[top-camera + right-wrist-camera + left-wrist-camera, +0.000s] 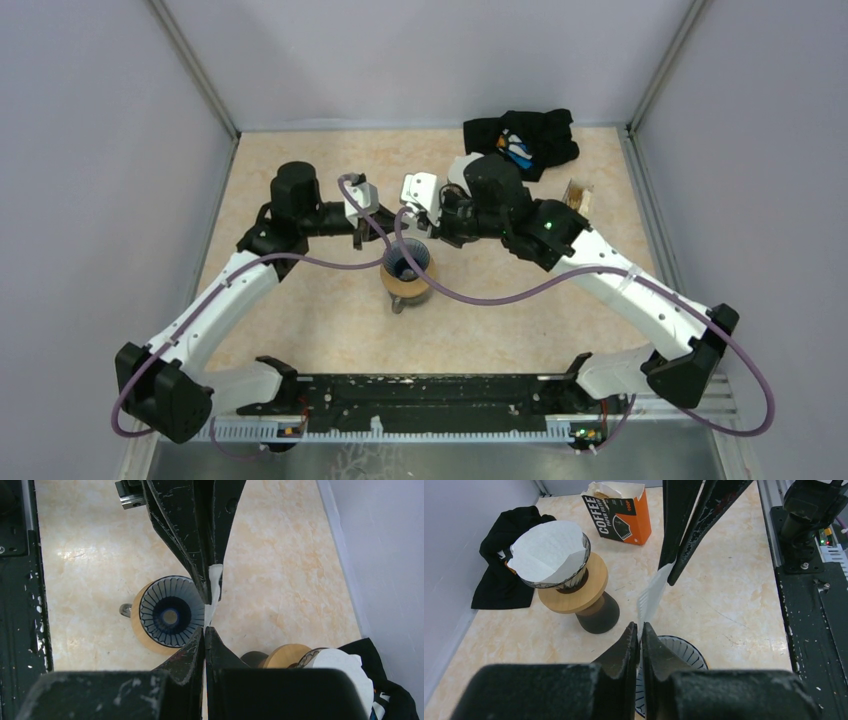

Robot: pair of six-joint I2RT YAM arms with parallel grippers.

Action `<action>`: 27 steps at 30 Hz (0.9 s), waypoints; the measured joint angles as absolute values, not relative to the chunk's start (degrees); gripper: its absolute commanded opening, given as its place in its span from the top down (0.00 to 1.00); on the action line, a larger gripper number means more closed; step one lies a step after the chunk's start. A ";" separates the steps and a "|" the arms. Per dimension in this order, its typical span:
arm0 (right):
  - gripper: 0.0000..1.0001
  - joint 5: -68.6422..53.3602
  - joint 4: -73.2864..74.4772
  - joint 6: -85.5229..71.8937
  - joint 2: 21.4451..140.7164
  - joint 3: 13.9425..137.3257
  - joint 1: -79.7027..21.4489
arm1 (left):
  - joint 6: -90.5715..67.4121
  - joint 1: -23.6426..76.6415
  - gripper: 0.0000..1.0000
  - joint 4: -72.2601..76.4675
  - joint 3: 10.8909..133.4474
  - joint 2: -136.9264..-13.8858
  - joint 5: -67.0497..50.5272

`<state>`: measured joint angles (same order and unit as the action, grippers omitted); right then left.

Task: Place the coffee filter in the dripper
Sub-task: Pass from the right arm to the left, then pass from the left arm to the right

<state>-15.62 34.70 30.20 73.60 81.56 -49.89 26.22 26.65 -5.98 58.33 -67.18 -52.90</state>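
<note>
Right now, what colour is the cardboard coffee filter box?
The cardboard filter box is orange with a black lettered panel; left wrist view.

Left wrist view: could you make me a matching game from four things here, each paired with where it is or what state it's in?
Things:
1. flat white paper filter
2. orange cardboard filter box
3. crumpled black cloth
4. ribbed dark dripper cone

Places or states:
A. empty, under the filter
B. pinched between left gripper and right gripper
C. heaped by the wall
D. standing open, papers showing

Pairs: 1-B, 2-D, 3-C, 4-A
</note>
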 measured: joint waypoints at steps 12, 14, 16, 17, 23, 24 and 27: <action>0.72 -16.08 34.85 30.41 73.41 81.87 -50.15 | 35.62 26.92 1.00 -3.49 50.28 -58.59 -51.46; 0.70 -15.90 34.81 30.39 72.53 81.84 -50.15 | 37.10 26.92 1.00 -3.11 48.93 -57.25 -51.03; 0.65 -15.84 34.74 30.37 71.07 81.82 -50.15 | 38.54 26.92 1.00 -2.72 48.12 -56.31 -50.24; 0.63 -15.79 34.68 30.30 70.30 81.82 -50.15 | 39.00 26.92 1.00 -2.52 47.86 -55.99 -49.95; 0.61 -15.84 32.32 30.28 66.46 81.80 -50.15 | 42.00 26.92 1.00 -1.50 45.71 -53.67 -48.21; 0.60 -15.99 31.92 30.30 66.39 81.80 -50.15 | 42.30 26.92 1.00 -1.39 45.43 -53.36 -48.03; 0.60 -16.43 31.29 30.44 66.76 81.73 -50.15 | 43.18 26.92 1.00 -0.84 44.51 -52.56 -47.75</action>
<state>-16.43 31.29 30.44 66.76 81.73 -50.15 43.18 26.92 -0.84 44.51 -52.56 -47.75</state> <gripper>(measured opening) 0.397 0.007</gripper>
